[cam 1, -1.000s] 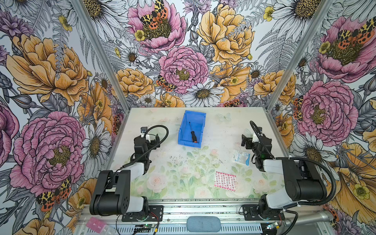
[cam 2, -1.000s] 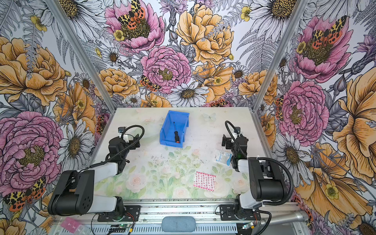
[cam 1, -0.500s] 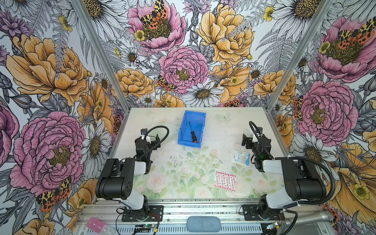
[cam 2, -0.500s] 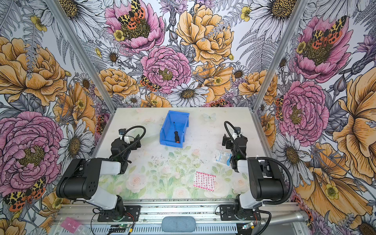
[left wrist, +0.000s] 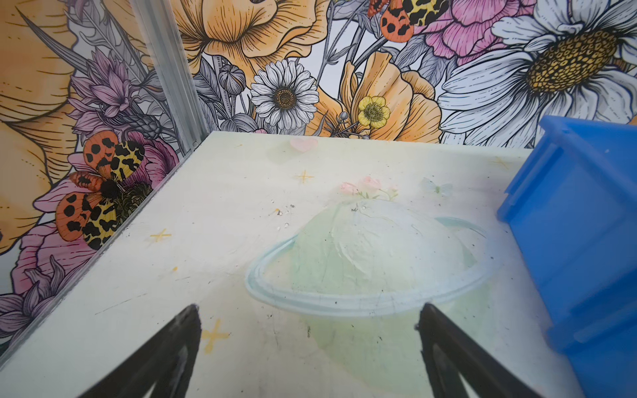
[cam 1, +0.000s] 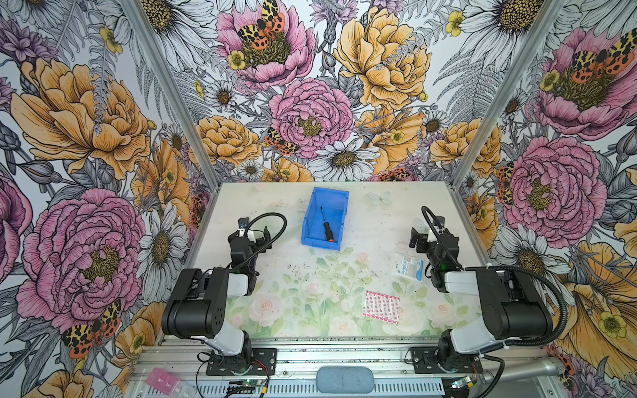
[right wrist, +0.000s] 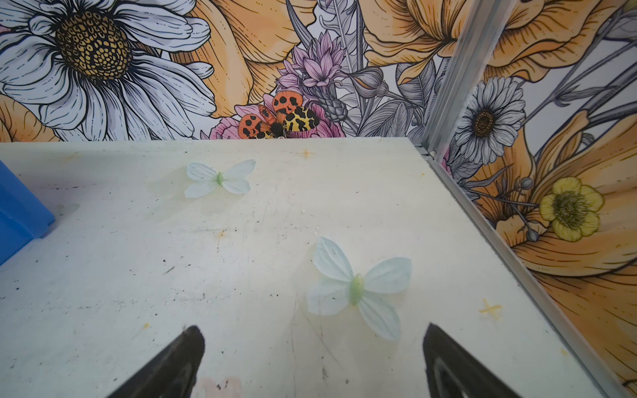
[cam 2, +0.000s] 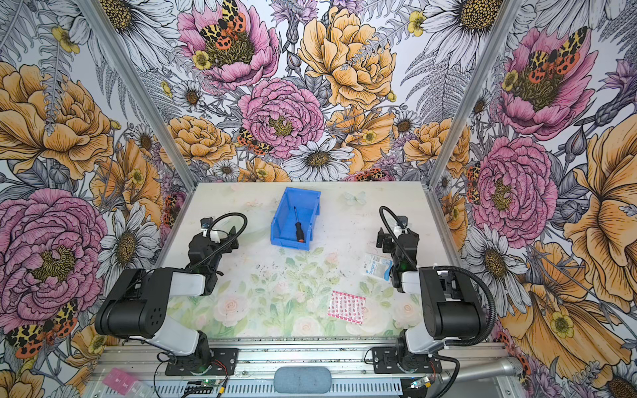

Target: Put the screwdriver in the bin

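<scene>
screwdriver point(cam 1: 325, 225) lies flat inside bin point(cam 1: 320, 244), far middle | left gripper point(left wrist: 309, 312) spread wide, empty, just left of bin | right gripper point(right wrist: 312, 330) spread wide, empty, well right | step: placing looks done | next: no grasp needed, just keep clear of bin
</scene>
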Available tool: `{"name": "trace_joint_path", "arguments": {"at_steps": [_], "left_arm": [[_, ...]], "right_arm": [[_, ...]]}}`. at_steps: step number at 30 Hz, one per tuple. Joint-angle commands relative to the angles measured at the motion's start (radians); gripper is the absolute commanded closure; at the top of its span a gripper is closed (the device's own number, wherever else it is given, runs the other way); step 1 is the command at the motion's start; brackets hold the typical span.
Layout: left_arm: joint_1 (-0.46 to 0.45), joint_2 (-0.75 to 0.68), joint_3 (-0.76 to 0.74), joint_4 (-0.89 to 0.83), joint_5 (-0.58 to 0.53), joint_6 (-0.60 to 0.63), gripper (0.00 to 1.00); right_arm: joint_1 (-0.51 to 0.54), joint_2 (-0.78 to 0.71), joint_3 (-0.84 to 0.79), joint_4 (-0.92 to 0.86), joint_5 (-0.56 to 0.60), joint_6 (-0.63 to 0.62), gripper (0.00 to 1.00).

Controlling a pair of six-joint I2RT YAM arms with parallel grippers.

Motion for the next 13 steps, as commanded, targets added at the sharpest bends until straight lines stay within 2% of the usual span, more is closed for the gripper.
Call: {"name": "trace_joint_path", "arguments": {"at_steps": [1,5,13], "left_arm": [[-0.004,-0.005,-0.011,0.036,-0.019,-0.001,0.01],[-0.015,-0.005,-0.017,0.05,-0.044,0.004,0.01],[0.0,-0.006,-0.008,0.03,-0.008,-0.004,0.01]], "right_arm": [[0.0,0.008,-0.006,0.036,0.011,0.013,0.0],[0.0,0.01,-0.005,0.036,0.014,0.011,0.0],[0.0,0.013,-0.001,0.03,0.013,0.013,0.01]]}}
